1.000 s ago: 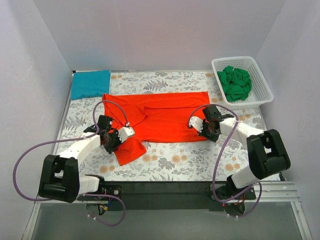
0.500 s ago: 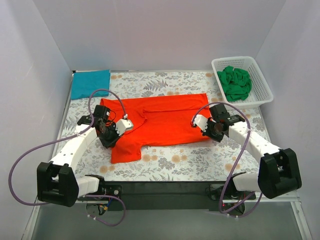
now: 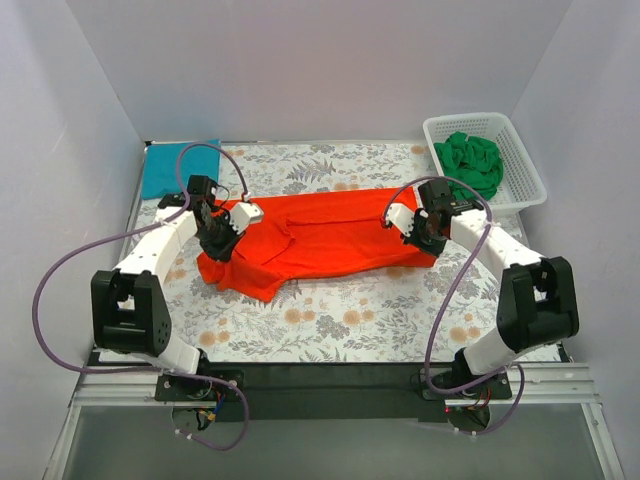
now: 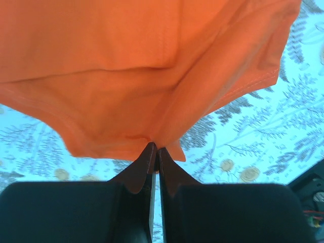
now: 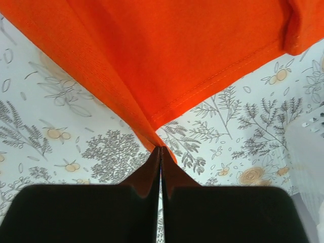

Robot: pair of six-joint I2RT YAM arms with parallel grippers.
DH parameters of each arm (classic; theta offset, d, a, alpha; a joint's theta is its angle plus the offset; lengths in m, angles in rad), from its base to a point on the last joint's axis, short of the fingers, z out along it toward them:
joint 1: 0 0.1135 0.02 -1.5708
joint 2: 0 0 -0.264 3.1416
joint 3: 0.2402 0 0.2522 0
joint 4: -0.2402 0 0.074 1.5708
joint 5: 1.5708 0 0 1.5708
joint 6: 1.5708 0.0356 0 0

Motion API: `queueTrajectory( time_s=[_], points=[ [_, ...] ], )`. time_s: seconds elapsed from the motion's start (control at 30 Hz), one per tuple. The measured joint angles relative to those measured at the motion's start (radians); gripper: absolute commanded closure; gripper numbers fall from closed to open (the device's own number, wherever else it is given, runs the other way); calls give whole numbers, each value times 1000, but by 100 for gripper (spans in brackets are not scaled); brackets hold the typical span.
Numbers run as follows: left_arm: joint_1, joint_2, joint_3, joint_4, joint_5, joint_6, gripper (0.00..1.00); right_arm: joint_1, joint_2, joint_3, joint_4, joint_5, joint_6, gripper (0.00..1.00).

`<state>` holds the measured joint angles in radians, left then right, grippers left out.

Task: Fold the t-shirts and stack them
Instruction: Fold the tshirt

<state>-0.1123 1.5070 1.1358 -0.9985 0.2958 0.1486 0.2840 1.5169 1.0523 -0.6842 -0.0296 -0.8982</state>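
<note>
An orange t-shirt (image 3: 320,238) lies spread across the middle of the floral table, its near edge lifted and carried toward the back. My left gripper (image 3: 222,240) is shut on the shirt's left edge; the left wrist view shows the cloth (image 4: 126,76) pinched at the fingertips (image 4: 146,157), hanging above the table. My right gripper (image 3: 428,232) is shut on the shirt's right hem, seen pinched in the right wrist view (image 5: 152,61). A folded teal shirt (image 3: 180,165) lies at the back left. A crumpled green shirt (image 3: 470,165) sits in the white basket (image 3: 530,175).
The basket stands at the back right corner. White walls enclose the table on three sides. The floral tablecloth (image 3: 350,320) shows bare in front of the orange shirt.
Both grippers have moved away from the near edge toward the back, carrying the shirt's front edge with them. The shirt now looks narrower front to back, with a fold forming.
</note>
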Motion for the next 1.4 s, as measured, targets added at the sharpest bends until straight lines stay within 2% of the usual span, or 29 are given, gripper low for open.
queueTrajectory(
  time_s=[0.27,0.53,1.4],
  points=[
    [34,130,139,24,16,-1,100,-48,151,137,-3,-8,-27,99],
    [68,253,209,66,34,-19,100,-67,273,265,-2,-8,-43,99],
    [78,346,296,137,24,-42,100,-67,442,467,-6,-7,-49,99]
  ],
)
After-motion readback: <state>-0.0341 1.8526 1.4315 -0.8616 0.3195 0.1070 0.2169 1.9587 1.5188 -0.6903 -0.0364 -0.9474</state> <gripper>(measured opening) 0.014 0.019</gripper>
